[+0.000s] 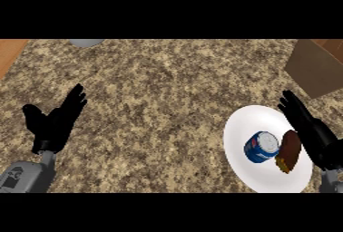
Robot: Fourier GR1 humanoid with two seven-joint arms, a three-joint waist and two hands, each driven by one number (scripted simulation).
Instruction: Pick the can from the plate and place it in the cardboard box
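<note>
Single head view, looking steeply down at the counter point(167, 90), forearms entering from below

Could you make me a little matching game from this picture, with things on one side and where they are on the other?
Things:
1. can
2. cardboard box
3. left robot hand
4. brown food item

Places:
A. far right corner of the counter
B. open, fingers up, at the left of the view
C. on the white plate, on its left side
D. on the plate, right of the can, next to the right robot hand

Pairs: 1-C, 2-A, 3-B, 4-D
</note>
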